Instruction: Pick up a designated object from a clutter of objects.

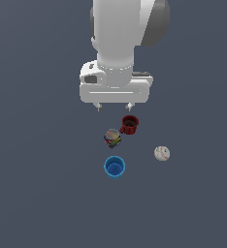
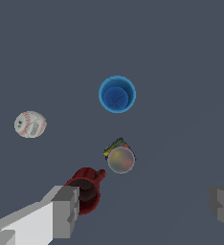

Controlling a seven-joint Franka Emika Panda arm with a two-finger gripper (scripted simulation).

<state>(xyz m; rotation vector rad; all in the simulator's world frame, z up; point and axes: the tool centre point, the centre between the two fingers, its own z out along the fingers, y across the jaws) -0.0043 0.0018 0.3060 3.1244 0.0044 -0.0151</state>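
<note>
The white baseball (image 1: 162,153) with red stitching lies alone on the grey floor, toward the exterior view's right; the wrist view shows the baseball (image 2: 30,124) too. My gripper (image 1: 114,106) hangs open high above the clutter, nothing between its fingers (image 2: 66,210). It is well away from the ball, roughly over the dark red mug (image 1: 130,124). The multicoloured can (image 1: 112,138) with a silver top stands beside the mug (image 2: 86,189). The blue cup (image 1: 114,167) stands upright nearer the front.
The blue cup (image 2: 117,94) and the can (image 2: 119,157) stand between the mug and the open floor. The ball sits apart from the other three items, with bare grey floor around it.
</note>
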